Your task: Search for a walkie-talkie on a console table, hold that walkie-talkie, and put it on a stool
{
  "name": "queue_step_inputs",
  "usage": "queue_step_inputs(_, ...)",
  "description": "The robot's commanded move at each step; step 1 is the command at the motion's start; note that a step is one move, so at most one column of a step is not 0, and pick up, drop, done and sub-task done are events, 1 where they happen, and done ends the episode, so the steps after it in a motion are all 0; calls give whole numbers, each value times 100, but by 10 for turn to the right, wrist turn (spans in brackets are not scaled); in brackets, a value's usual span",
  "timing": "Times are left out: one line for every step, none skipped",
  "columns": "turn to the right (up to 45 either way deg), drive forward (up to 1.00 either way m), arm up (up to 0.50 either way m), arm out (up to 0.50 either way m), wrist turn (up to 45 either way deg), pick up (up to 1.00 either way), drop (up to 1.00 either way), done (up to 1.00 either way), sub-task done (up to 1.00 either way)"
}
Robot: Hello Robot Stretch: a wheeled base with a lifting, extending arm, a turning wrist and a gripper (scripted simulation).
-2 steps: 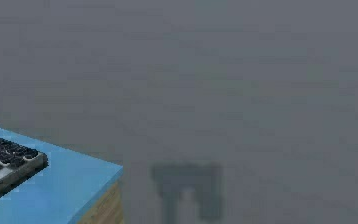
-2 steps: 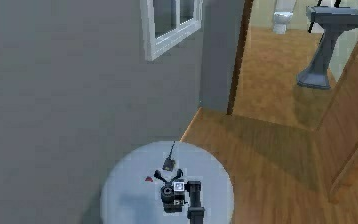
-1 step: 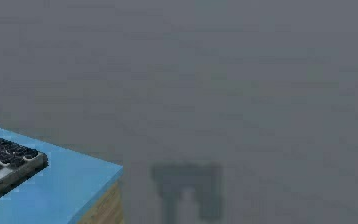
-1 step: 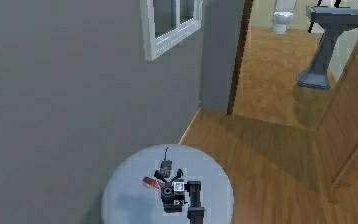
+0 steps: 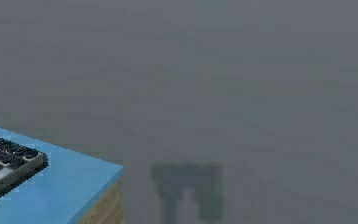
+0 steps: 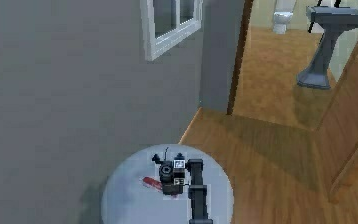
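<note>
Pale grey round stool (image 6: 127, 196) near, gripper (image 6: 168, 175) seen against its top right of a small red thing (image 6: 147, 182); can't tell if it holds anything.

A blue tabletop (image 5: 77, 185) juts in from the forward view's lower left corner, its near side pale wood. On it, at the left edge, lies a chessboard with dark pieces (image 5: 9, 160). Behind stands a plain grey wall (image 5: 207, 70).

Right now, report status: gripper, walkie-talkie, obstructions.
Gripper at the round stool top; load cannot be told. Small red thing on that top, nearby. Grey wall ahead.
</note>
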Motion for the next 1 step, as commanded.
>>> queue_step_inputs(0,0,0,-8,0,0,0,0,0)
